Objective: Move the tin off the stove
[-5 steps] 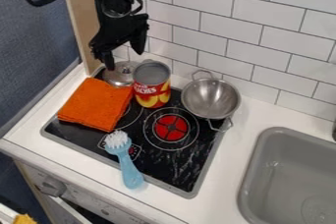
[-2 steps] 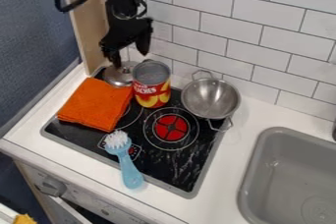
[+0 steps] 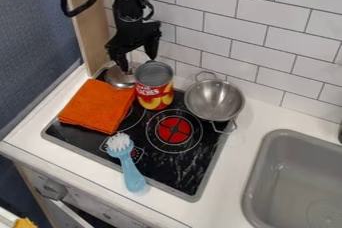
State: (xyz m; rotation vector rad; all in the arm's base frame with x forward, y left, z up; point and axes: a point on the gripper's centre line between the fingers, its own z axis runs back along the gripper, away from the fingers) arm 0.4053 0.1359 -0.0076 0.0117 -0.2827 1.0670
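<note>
The tin (image 3: 155,94) stands on the stove's (image 3: 184,172) far half, between orange cloth (image 3: 98,106) and steel colander (image 3: 214,100). The gripper (image 3: 138,62) hangs near the lid (image 3: 119,78), jaws released, spread apart.

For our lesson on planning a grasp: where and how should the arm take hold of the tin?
Probably by the upper side walls of the tin, coming down from above: it is a round, upright cylinder, and the orange cloth lies close beside its lower part.
</note>
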